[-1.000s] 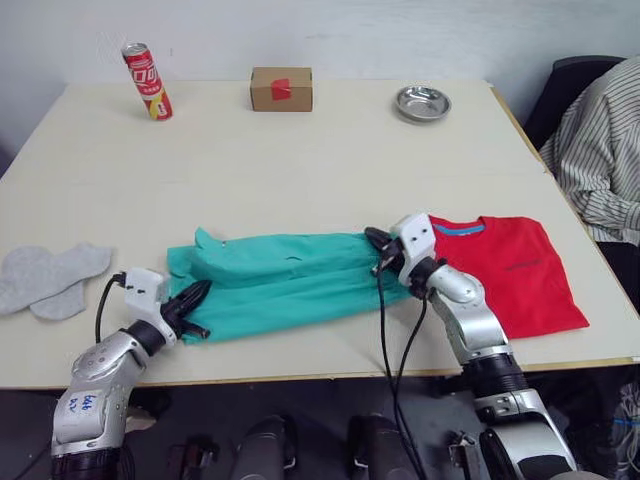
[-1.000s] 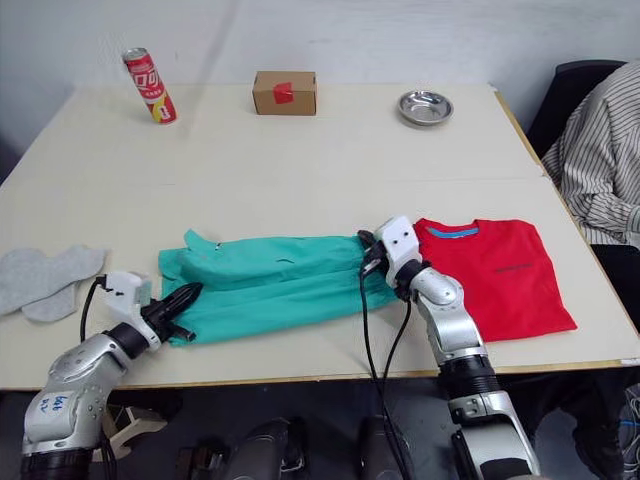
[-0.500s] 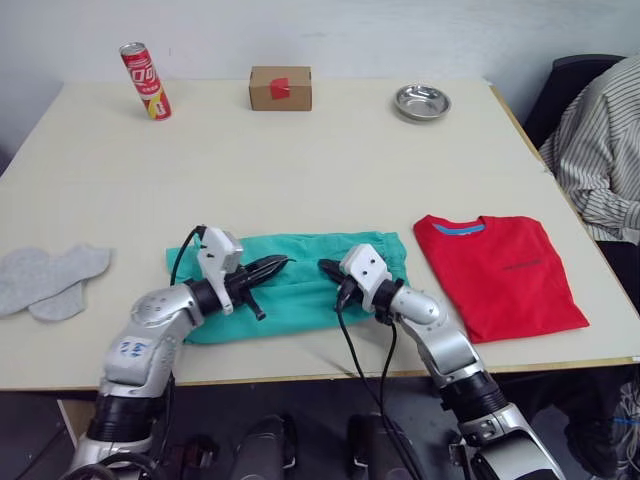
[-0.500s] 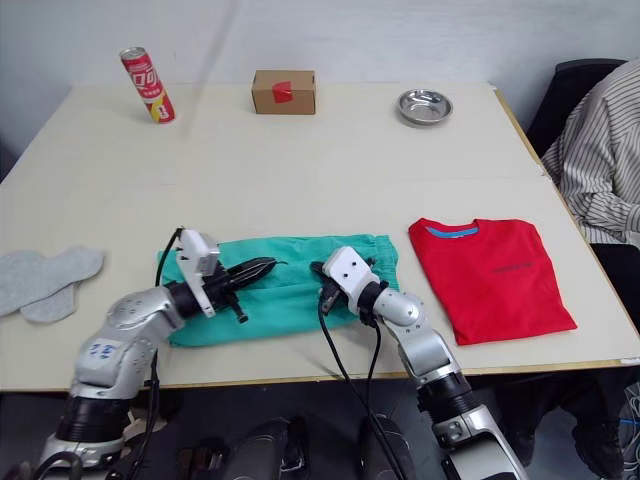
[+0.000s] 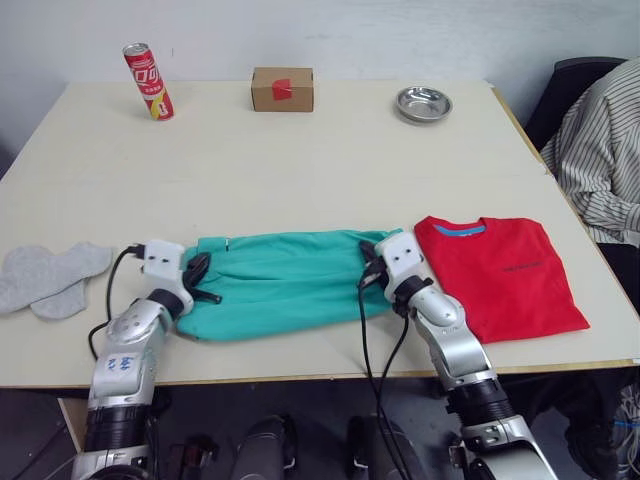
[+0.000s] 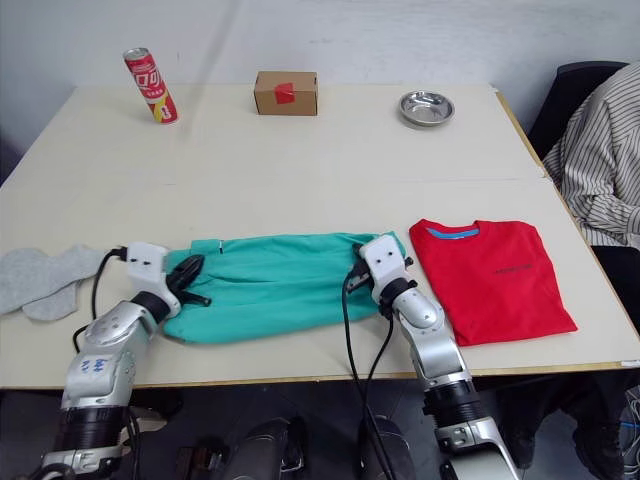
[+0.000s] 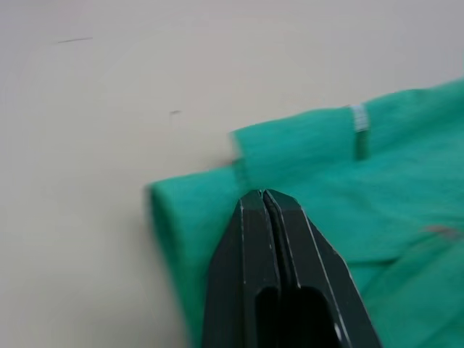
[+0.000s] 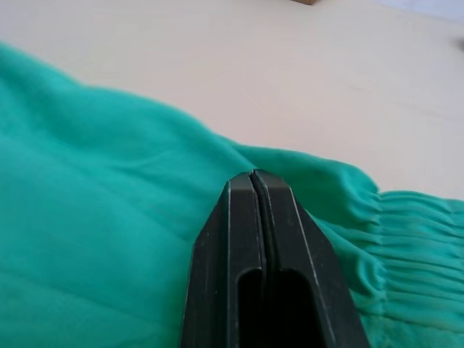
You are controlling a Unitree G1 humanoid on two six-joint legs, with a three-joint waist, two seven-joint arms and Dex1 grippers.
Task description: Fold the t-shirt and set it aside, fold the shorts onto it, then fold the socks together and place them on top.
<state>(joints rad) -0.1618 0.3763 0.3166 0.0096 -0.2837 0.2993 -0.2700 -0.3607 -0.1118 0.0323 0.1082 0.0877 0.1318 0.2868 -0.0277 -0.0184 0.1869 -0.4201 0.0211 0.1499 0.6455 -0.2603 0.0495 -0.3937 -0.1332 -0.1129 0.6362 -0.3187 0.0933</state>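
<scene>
- Since half a second ago, we see our left pincer moved outward — the shorts (image 5: 280,280) still lie stretched wide on the counter (image 5: 300,150).
- Our left pincer (image 5: 200,280) is closed at the shorts' left end; whether it pinches cloth, we cannot tell.
- Our right pincer (image 5: 372,268) is closed at the gathered waistband, just beside the folded t-shirt (image 5: 505,270).
- Socks (image 5: 50,278) lie at the left edge.

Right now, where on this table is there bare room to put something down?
The widest bare stretch is mid-table, between the back row of can, box and bowl and the shorts. The near edge is crowded: socks, shorts with a tool at each end, and t-shirt side by side.
</scene>
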